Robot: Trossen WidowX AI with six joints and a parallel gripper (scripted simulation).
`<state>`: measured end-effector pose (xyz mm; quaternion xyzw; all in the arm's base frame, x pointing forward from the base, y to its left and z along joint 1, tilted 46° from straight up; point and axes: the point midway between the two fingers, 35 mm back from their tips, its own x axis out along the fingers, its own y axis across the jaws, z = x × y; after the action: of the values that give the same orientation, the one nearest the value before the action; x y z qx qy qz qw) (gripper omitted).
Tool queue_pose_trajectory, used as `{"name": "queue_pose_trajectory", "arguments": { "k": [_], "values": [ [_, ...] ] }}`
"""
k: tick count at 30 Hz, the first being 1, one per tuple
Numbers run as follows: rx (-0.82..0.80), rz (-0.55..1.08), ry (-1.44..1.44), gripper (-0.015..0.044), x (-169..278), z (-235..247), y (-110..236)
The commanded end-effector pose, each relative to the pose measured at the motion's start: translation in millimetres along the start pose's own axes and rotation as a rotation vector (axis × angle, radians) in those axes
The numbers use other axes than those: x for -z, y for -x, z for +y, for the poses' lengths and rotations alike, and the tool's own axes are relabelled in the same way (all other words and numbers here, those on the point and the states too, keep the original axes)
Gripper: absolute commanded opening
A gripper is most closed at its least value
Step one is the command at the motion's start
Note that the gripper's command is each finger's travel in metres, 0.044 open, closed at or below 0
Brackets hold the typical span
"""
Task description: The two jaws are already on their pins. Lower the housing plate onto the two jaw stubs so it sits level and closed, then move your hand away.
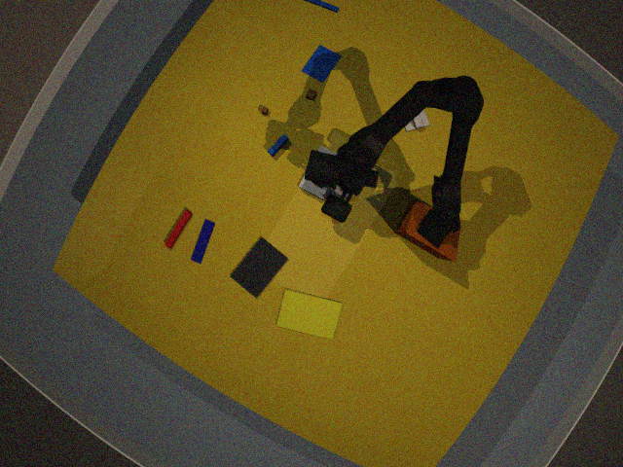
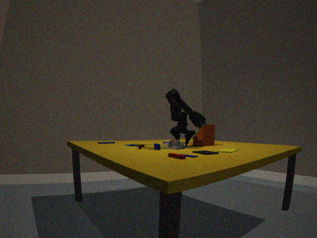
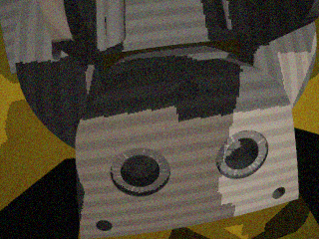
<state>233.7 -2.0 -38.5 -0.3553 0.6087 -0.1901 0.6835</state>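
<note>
The grey housing plate [image 3: 150, 129] fills the lower middle of the wrist view, with two ringed holes that look dark inside and a small hole near each lower corner. My gripper [image 3: 182, 154] [image 2: 182, 143] is shut on the plate, with black fingers at its left and right sides. A wide round grey base [image 3: 45, 102] lies beneath the plate. The grey assembly [image 1: 312, 187] [image 2: 176, 147] shows partly under my hand. The jaw stubs and pins cannot be made out clearly, and any gap under the plate is hidden.
An orange block [image 1: 412, 221] [image 2: 208, 135] stands by the arm's base. A white part [image 1: 418, 122] lies beyond the forearm. A small blue block [image 1: 277, 145] [image 2: 156, 146] stands near the assembly. A black plate [image 1: 259, 267], yellow plate [image 1: 309, 313], red bar [image 1: 178, 229] and blue bar [image 1: 202, 241] lie farther off.
</note>
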Motion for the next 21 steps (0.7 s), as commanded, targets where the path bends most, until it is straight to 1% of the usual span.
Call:
{"name": "queue_pose_trajectory", "arguments": {
  "k": [1,21],
  "values": [
    [0.006,-0.001,0.008,0.0351,0.5,-0.6,-0.9],
    [0.006,-0.001,0.007,0.0351,0.5,-0.7,-5.4]
  ]
}}
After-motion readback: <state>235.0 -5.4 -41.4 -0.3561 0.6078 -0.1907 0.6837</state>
